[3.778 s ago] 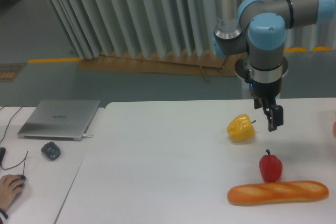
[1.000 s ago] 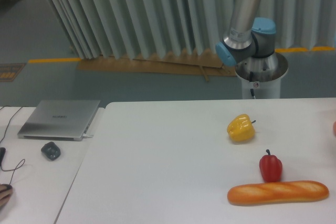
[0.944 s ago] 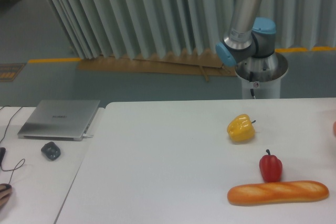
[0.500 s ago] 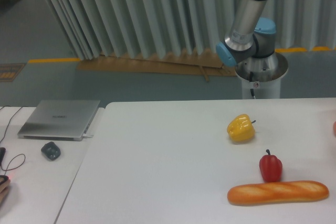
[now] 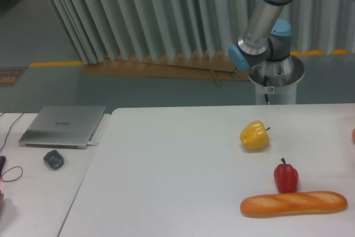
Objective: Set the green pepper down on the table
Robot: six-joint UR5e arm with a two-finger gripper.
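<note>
**A:** Start big. What carries everything?

**B:** The large plain white desk with rounded corners [image 5: 166,181]. That is the surface the pepper should end on. The grey-and-blue jointed arm [image 5: 266,20] rises from its pedestal behind the far edge, and its upper links run out of the top of the view.

**A:** So where is the gripper?

**B:** Not in view. Whether its jaws are apart, together or clamped on something, I cannot tell.

**A:** And the glossy dark green bell pepper, which way from it?

**B:** It shows at the left, in front of the laptop. Still, that one relation cannot be read. The gripper may be above the frame, or off to a side; I would not guess.

**A:** What lies below, where the arm would come down?

**B:** A long orange-brown loaf of bread [image 5: 294,203] lies nearest the front edge, long axis across the view. Just behind it stands a small red pepper with a dark stem [image 5: 285,176], upright. Farther back is a yellow bell pepper [image 5: 254,135], closest to the pedestal. My judgement: a set-down wants bare surface away from these three.
</note>
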